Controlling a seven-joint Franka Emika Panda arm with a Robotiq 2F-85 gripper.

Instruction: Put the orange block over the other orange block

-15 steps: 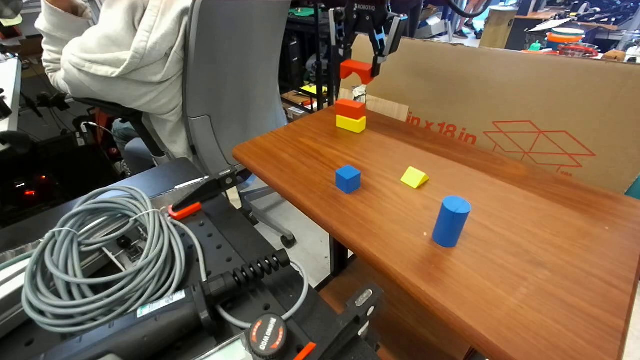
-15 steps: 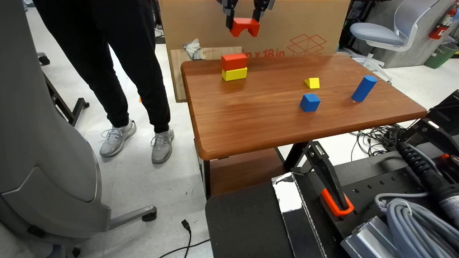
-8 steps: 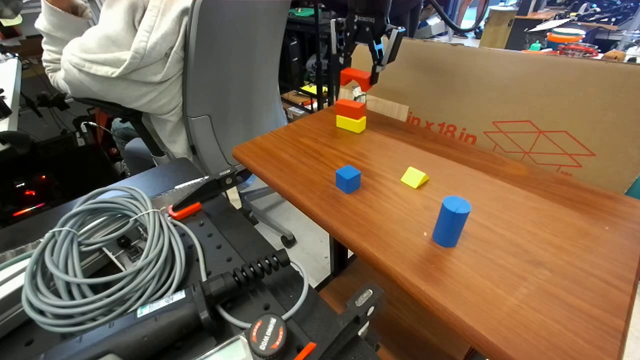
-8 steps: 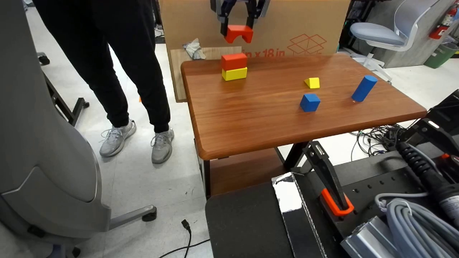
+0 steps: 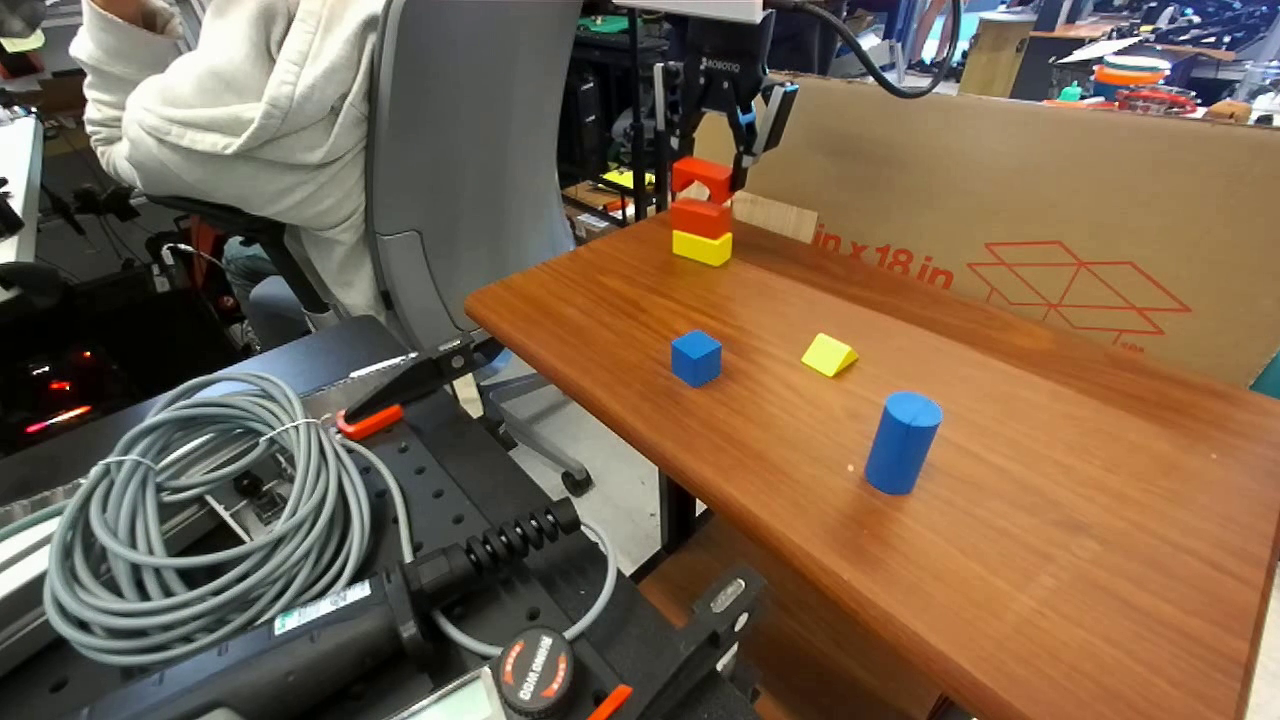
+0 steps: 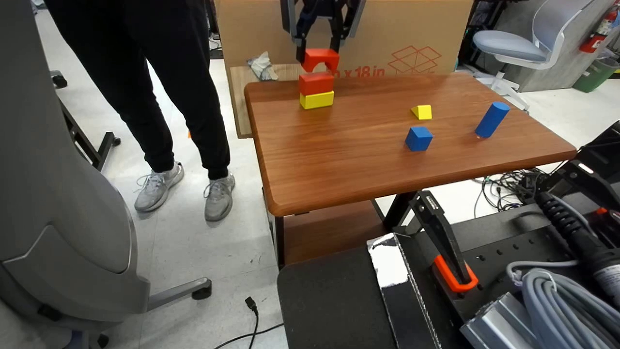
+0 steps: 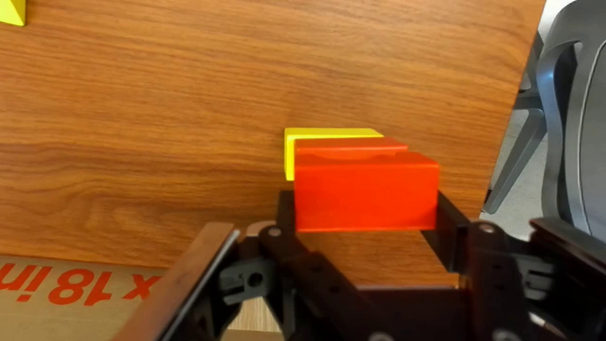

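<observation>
Jaws pointing down are clamped on the ends of an arched orange block (image 6: 320,55), held directly over the other orange block (image 6: 316,84), which sits on a yellow block (image 6: 317,101) on the tabletop (image 6: 348,160). Their long axes look parallel; whether they touch cannot be told. Straight lowering seems next.

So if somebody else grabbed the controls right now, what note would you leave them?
Gripper: closed on the arched orange block, holding it by both ends.
Where: that block is over the rectangular orange block, which sits on the yellow rectangular block on the wooden table. I can't tell whether the two orange blocks touch.
Done: block grasped and over its target.
Left: seat it squarely, open the gripper, back away.
</observation>
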